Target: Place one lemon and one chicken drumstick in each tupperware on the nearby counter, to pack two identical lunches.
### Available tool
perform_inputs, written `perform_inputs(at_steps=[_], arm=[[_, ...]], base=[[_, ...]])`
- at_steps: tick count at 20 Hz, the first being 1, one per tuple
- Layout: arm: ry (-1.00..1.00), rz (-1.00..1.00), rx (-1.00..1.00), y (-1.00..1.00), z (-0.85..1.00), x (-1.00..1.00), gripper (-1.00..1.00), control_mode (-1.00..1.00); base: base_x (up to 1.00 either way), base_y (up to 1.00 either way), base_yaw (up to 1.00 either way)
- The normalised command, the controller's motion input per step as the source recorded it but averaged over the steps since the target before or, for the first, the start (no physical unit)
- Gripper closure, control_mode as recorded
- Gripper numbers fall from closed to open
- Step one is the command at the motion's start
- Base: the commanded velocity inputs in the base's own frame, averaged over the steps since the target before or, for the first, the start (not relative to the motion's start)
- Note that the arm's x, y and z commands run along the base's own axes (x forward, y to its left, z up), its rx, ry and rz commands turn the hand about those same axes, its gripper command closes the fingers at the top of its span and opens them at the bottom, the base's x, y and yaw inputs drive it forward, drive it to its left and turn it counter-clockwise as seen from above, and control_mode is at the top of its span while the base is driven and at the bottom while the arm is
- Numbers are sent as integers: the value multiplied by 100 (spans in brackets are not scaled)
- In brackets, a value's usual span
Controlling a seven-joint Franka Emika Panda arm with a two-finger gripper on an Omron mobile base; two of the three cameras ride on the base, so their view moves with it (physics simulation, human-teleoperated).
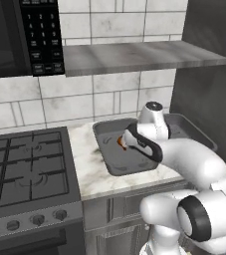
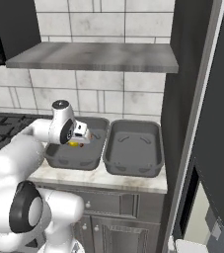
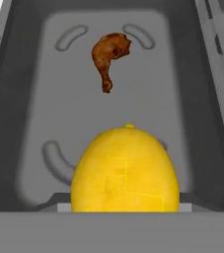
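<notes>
Though its fingertips are hidden behind the fruit, the end effector [image 2: 79, 139] grips the lemon [image 3: 125, 170] over the left tupperware [image 2: 91, 159], where a chicken drumstick [image 3: 110, 57] lies; the right tupperware [image 2: 153, 163] sits just beside on the desk [image 1: 92, 174].

Glossy white rounded arm [image 1: 194, 164] segments joined by dark joint bands.

2 tupperware: one [image 2: 76, 155] at 9 o'clock, other [image 2: 133, 148] at 3. 1 lemon [image 3: 125, 170], 1 chicken drumstick [image 3: 109, 55], both in the 9 o'clock one. 1 counter [image 1: 92, 174], 1 stove [image 1: 25, 169].
</notes>
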Motion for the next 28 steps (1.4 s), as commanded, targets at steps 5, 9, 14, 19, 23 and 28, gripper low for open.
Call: perform_inputs(at_steps=[5,9,14,19,23,28], arm=[[0,0,-2,6,-36,25,100,-100],[5,0,-1,13,-36,27,100,-100],[4,0,0,8,-26,35,100,-100],[3,0,0,1,-23,44,100,-100],[2,0,0,1,-32,40,100,-100],[2,0,0,5,-36,36,100,-100]], base=[[0,0,0],[0,0,0],[0,0,0],[0,0,0],[0,0,0],[0,0,0]])
